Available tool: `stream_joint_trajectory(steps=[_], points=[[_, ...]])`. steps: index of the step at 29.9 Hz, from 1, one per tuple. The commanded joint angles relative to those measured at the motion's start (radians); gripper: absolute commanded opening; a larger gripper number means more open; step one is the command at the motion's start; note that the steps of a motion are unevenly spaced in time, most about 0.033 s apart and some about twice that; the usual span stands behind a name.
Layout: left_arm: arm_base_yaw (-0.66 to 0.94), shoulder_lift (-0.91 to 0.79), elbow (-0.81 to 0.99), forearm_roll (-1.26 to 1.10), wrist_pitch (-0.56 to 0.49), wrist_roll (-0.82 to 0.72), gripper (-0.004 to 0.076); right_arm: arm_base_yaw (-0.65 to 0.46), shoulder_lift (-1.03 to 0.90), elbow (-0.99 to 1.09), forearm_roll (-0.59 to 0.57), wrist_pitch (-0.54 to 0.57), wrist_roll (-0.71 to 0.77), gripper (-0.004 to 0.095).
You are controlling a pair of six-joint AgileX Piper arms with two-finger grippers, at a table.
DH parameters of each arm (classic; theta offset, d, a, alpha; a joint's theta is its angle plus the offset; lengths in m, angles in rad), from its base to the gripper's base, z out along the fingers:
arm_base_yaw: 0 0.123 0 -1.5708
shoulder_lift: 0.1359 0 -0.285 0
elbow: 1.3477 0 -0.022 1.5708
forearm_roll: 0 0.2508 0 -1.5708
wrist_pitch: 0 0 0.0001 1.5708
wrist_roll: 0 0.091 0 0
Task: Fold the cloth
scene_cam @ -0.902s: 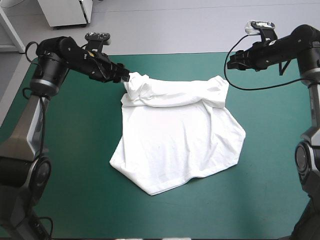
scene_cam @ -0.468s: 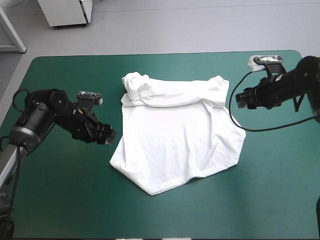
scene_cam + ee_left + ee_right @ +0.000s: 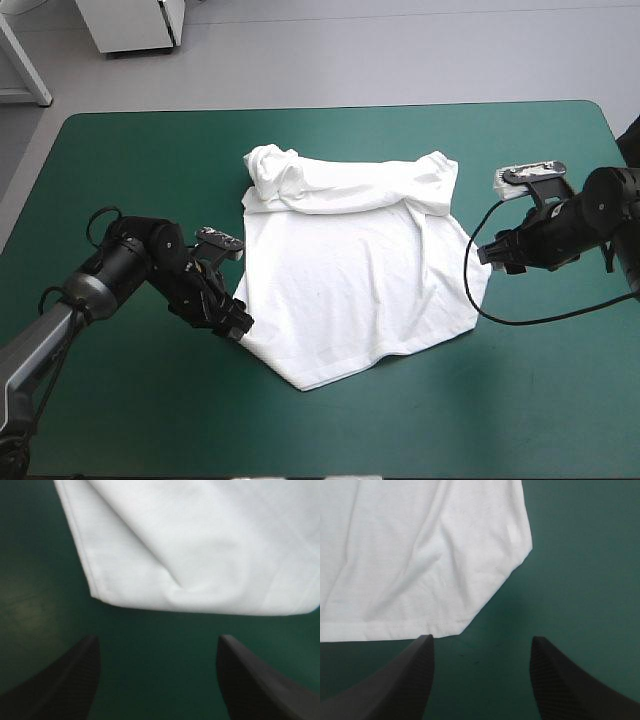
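The white T-shirt (image 3: 355,270) lies spread on the teal-green cover, its far edge rolled into a band with a bunched sleeve at the far left. My left gripper (image 3: 238,326) sits low at the shirt's near-left corner, open; in the left wrist view the folded corner of the T-shirt (image 3: 200,550) lies just ahead of the left gripper (image 3: 157,680), nothing between the fingers. My right gripper (image 3: 486,253) hovers open at the shirt's right corner; the right wrist view shows the T-shirt (image 3: 415,555) hem corner just ahead of the right gripper (image 3: 481,677).
Bare teal-green cover (image 3: 140,160) surrounds the shirt on every side, widest at the left and right. A white cabinet (image 3: 130,25) stands on the floor beyond the table's far-left corner.
Both arms came down from the shirt's far corners toward its near side. The left gripper let go of the bunched sleeve and now sits at the near-left corner; the right reached the right corner.
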Motion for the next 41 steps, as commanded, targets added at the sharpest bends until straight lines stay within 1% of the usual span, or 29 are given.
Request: stream_joint_trajectory(steps=[1, 4, 8, 13, 21, 23, 26, 31, 32, 35, 36, 41], points=[[-0.005, 0.016, -0.02, 0.039, -0.013, 0.001, 0.048, 0.002, -0.038, -0.022, 0.005, 0.002, 0.002, 0.0533], [-0.005, 0.053, -0.02, 0.046, -0.024, 0.001, 0.048, 0.002, -0.038, -0.022, 0.005, -0.002, 0.004, 0.0533], [-0.005, 0.091, -0.02, 0.048, -0.079, 0.001, 0.048, 0.002, -0.038, -0.022, 0.003, -0.022, 0.002, 0.0533], [-0.005, 0.114, -0.02, 0.046, -0.118, 0.007, 0.048, 0.002, -0.038, -0.022, 0.002, -0.051, -0.015, 0.0533], [-0.005, 0.162, -0.02, 0.028, -0.137, 0.022, 0.0478, 0.002, -0.034, -0.022, -0.006, -0.074, -0.02, 0.0532], [-0.005, 0.176, -0.02, 0.015, -0.139, 0.023, 0.0459, 0.002, -0.034, -0.022, -0.006, -0.076, -0.02, 0.0532], [-0.005, 0.197, -0.02, 0.004, -0.142, 0.025, 0.0379, 0.002, -0.034, -0.022, -0.006, -0.086, -0.02, 0.0532], [-0.005, 0.221, -0.02, -0.024, -0.142, 0.048, 0.0178, 0.002, 0.004, -0.022, -0.016, -0.104, -0.045, 0.0532], [-0.005, 0.223, -0.02, -0.033, -0.142, 0.052, 0.0153, 0.002, 0.017, -0.022, -0.021, -0.106, -0.045, 0.0532], [-0.005, 0.224, -0.02, -0.038, -0.149, 0.052, 0.0015, 0.002, 0.069, -0.022, -0.024, -0.113, -0.051, 0.0533], [-0.005, 0.224, -0.02, -0.038, -0.149, 0.059, -0.0017, 0.002, 0.087, -0.022, -0.024, -0.115, -0.054, 0.0533], [-0.005, 0.224, -0.02, -0.038, -0.136, 0.08, -0.0022, 0.002, 0.176, -0.032, -0.028, -0.12, -0.067, 0.0533]])
